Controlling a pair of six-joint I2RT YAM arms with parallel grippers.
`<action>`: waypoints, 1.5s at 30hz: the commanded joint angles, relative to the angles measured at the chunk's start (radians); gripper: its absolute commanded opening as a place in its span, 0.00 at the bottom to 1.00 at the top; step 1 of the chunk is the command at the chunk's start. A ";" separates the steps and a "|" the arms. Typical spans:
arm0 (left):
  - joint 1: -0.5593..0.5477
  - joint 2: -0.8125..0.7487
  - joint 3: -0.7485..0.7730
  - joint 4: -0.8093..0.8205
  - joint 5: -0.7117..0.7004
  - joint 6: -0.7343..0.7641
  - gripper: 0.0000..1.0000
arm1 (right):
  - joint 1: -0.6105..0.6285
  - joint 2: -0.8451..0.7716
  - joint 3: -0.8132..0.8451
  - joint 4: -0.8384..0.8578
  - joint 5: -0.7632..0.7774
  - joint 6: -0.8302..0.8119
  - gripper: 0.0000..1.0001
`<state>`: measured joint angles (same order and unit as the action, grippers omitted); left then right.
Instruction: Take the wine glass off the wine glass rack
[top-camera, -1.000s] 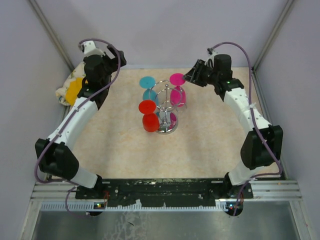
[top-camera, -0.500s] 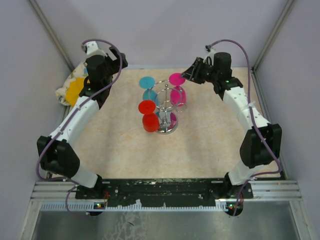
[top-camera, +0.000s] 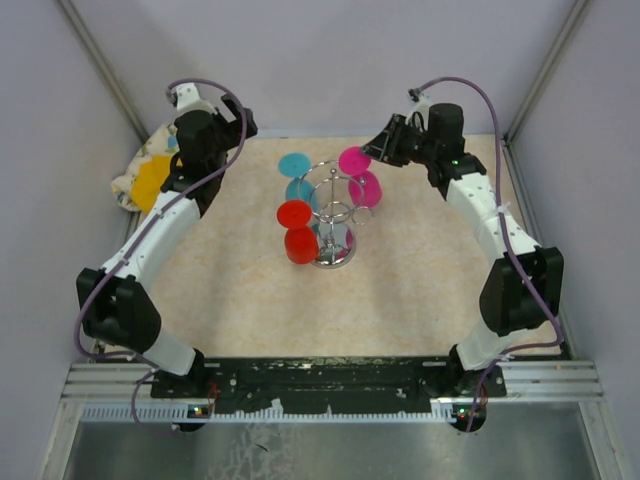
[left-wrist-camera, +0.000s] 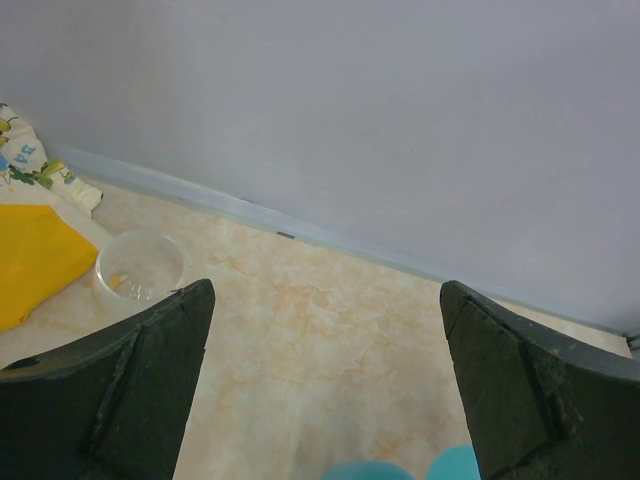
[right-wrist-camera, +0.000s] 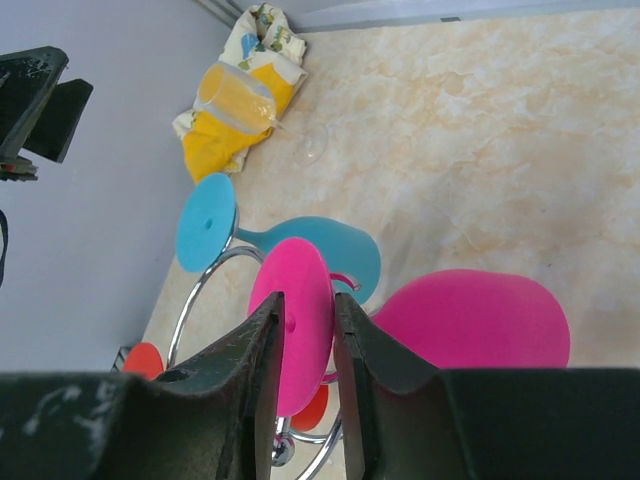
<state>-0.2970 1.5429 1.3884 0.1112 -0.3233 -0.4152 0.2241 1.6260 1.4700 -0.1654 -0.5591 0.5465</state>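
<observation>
The chrome wine glass rack (top-camera: 334, 254) stands mid-table with three glasses hanging upside down from it. My right gripper (top-camera: 371, 152) is shut on the flat round foot of the pink wine glass (top-camera: 364, 187). In the right wrist view the fingers (right-wrist-camera: 258, 350) clamp the pink foot disc (right-wrist-camera: 303, 322), with the pink bowl (right-wrist-camera: 470, 318) to the right and tilted outward. The rack's ring (right-wrist-camera: 197, 292) shows beside it. A blue glass (top-camera: 297, 166) and a red glass (top-camera: 297, 244) hang on the rack's left side. My left gripper (top-camera: 238, 120) is open and empty, high at the back left (left-wrist-camera: 325, 390).
A yellow and patterned cloth (top-camera: 140, 178) lies at the back left corner. A clear cup (left-wrist-camera: 139, 268) stands beside it. Walls close in on the back and both sides.
My right gripper has moved a little left onto the pink glass's foot, and the pink bowl has swung outward to the right. The left arm shifted slightly.
</observation>
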 joint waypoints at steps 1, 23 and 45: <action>-0.002 0.009 0.023 -0.002 0.012 -0.008 1.00 | -0.006 -0.006 0.056 0.030 -0.068 -0.012 0.29; -0.001 -0.005 0.023 -0.004 0.013 -0.015 1.00 | -0.001 0.017 0.047 0.026 -0.160 0.004 0.00; -0.002 -0.031 0.043 -0.038 0.012 -0.008 1.00 | -0.192 0.001 -0.056 0.340 -0.237 0.246 0.00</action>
<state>-0.2970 1.5444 1.3895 0.0799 -0.3206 -0.4255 0.0502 1.6478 1.4185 0.0769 -0.7795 0.7910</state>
